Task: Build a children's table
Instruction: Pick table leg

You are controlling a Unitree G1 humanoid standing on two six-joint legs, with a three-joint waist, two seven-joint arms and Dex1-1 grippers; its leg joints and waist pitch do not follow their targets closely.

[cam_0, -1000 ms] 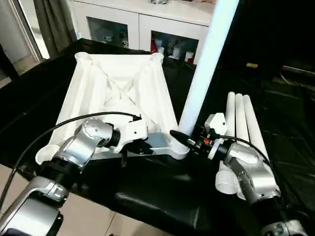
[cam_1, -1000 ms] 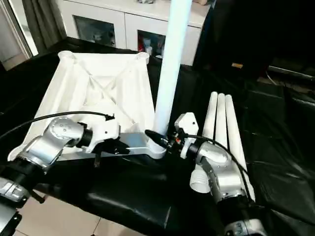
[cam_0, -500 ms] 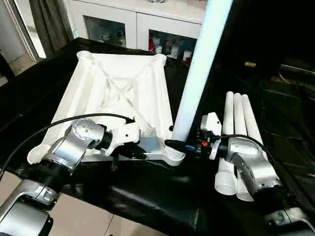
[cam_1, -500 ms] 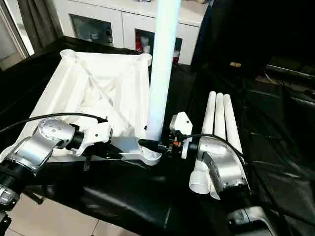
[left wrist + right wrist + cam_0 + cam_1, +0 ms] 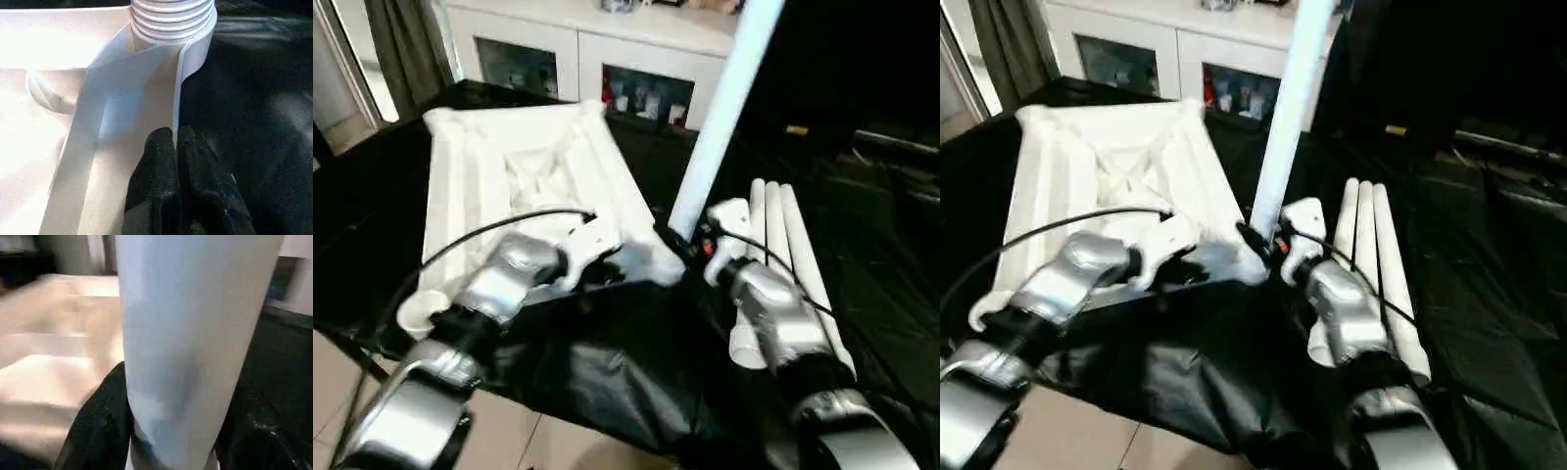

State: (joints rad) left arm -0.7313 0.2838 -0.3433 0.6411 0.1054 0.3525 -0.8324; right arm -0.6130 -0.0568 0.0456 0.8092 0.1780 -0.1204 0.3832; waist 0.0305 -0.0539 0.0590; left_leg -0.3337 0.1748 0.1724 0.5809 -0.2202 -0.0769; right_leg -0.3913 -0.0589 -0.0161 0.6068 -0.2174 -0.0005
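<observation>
Change: our right fingers (image 5: 102, 426) grasping long white tapered tubular leg (image 5: 720, 127), now tilted in socket | left fingers (image 5: 168, 161) clenched on white ribbed plastic tabletop (image 5: 509, 166) | leg needs straightening.

Smooth white plastic tabletop (image 5: 509, 166), legs (image 5: 783, 245); glossy black cloth (image 5: 636, 372); silver metal forearms (image 5: 499, 284).

Head eyes look down over both forearms — wrist views sit close against the tabletop (image 5: 58, 58).

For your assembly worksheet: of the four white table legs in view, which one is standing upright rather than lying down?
The leg gripped by the right gripper, rising from the tabletop's near corner socket. The other three legs lie side by side on the black cloth.
</observation>
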